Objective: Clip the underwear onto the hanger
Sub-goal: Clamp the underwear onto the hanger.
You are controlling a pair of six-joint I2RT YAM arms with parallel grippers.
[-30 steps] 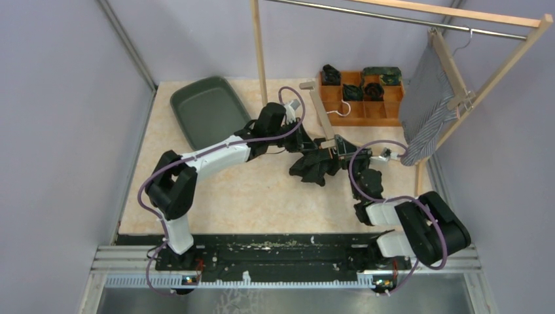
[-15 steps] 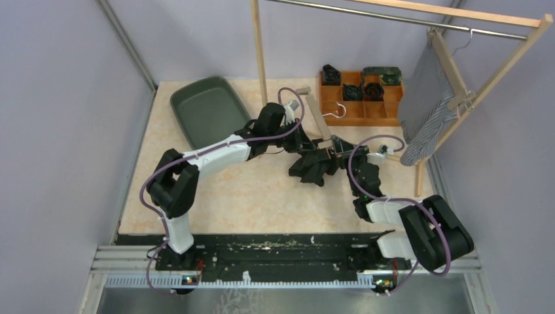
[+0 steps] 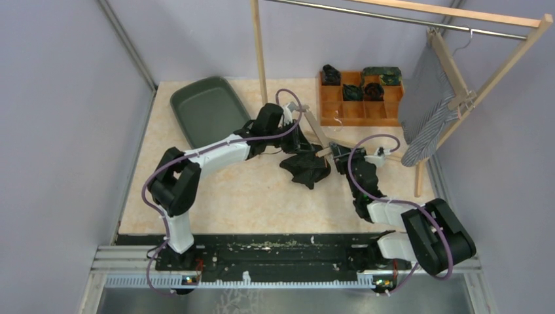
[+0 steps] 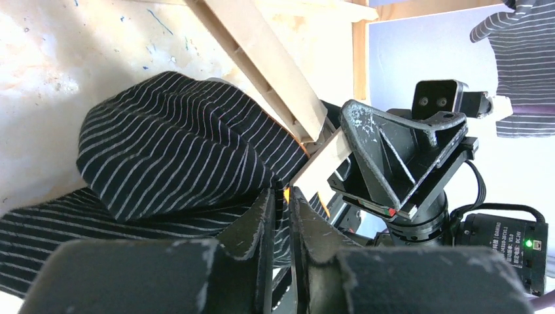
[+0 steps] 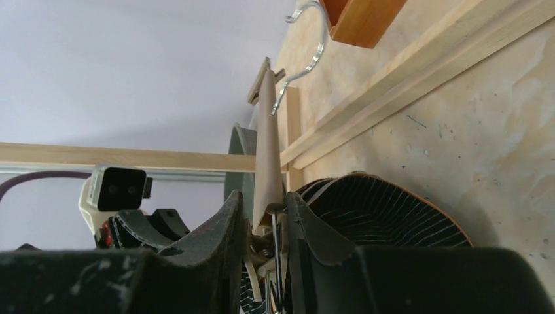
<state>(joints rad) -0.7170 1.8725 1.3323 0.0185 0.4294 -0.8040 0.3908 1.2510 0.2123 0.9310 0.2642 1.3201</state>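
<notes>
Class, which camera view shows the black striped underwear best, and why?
The left wrist view: the underwear fills its left half, stripes and folds clear. The top external view shows only a small dark bundle; the right wrist view just a curved striped part, low in frame.

Pale lilac walls [image 3: 59, 131] close in on three sides. The tabletop [image 3: 216, 203] is beige, marbled and evenly lit. A green tray [image 3: 209, 111] lies at 11 o'clock and a wooden compartment box [image 3: 357, 122] at 1. A wooden rack [image 3: 258, 52] with a metal rail [image 3: 393, 19] spans 12 to 2.
</notes>
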